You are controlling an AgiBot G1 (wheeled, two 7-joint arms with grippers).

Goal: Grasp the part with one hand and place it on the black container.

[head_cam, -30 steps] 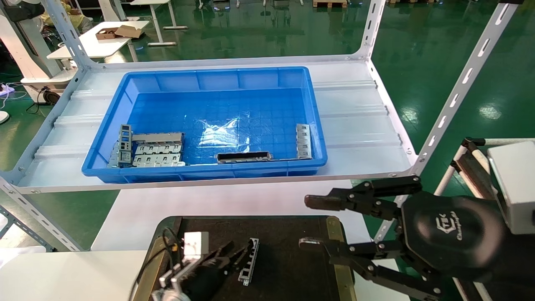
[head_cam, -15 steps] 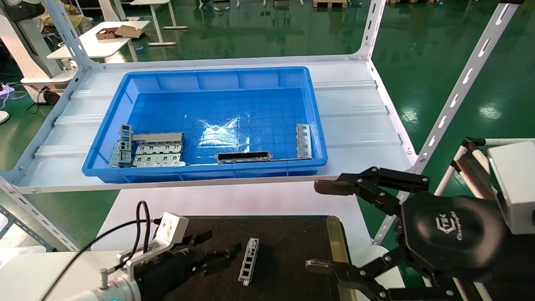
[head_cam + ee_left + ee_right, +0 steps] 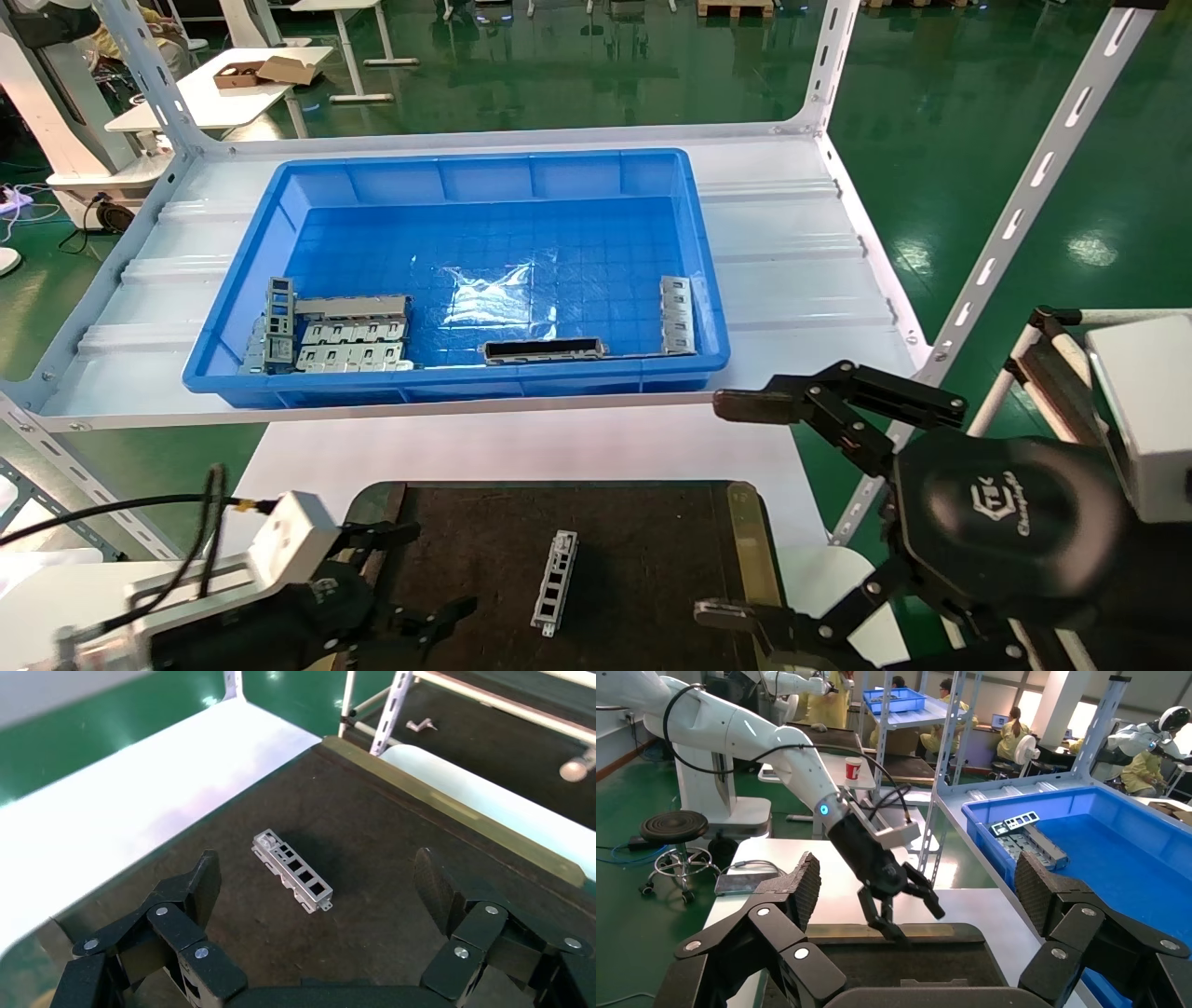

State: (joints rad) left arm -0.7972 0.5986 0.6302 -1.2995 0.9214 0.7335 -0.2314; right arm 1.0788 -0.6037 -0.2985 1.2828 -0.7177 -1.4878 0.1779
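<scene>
We see the part (image 3: 554,595) lying flat on the black container (image 3: 652,531), lower centre of the frame.
Our left hand (image 3: 410,582), spread apart, sits beside it, apparently having let go; our right hand (image 3: 736,508) hangs agape at lower right.

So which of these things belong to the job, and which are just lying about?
Job:
part, lying on the black container
left gripper, open beside it

Lying about:
blue bin on the shelf
grey plates
dark channel piece
right gripper, open, idle

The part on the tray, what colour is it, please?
Silver-grey metal part; clearest in the left wrist view.
</scene>
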